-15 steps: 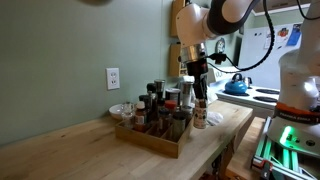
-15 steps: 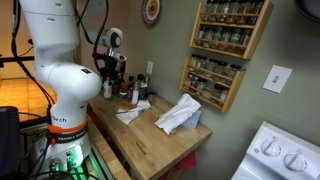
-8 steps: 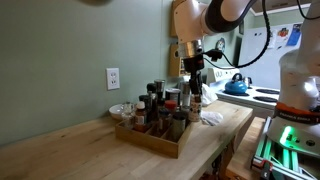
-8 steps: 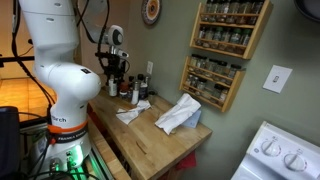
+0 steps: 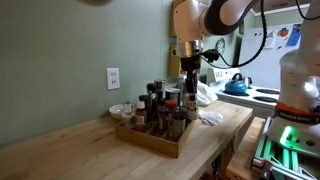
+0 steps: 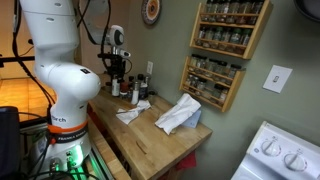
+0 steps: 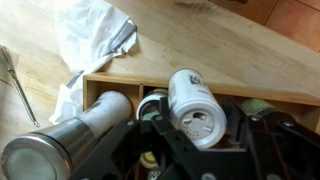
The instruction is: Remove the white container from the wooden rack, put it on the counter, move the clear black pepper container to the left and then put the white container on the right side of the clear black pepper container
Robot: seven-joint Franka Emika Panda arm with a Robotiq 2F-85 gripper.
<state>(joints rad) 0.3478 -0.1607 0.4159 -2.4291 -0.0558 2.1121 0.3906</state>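
Observation:
My gripper (image 7: 195, 128) is shut on the white container (image 7: 193, 105), a whitish cylinder with a perforated cap, and holds it just above the wooden rack (image 7: 118, 83). In an exterior view the gripper (image 5: 190, 84) hangs over the right end of the rack (image 5: 150, 141), which is full of dark spice bottles and sits on the counter (image 5: 60, 146). In an exterior view the gripper (image 6: 119, 78) is at the counter's far end. I cannot tell which bottle is the clear black pepper container.
A crumpled white cloth (image 7: 92, 35) lies on the counter beside the rack and also shows in an exterior view (image 6: 178, 115). A steel-topped bottle (image 7: 60, 142) stands in the rack. A small bowl (image 5: 121, 110), wall spice shelves (image 6: 215, 80) and a blue kettle (image 5: 236, 86) are nearby.
My gripper has risen slightly and shifted a little at the rack's end, still holding the white container.

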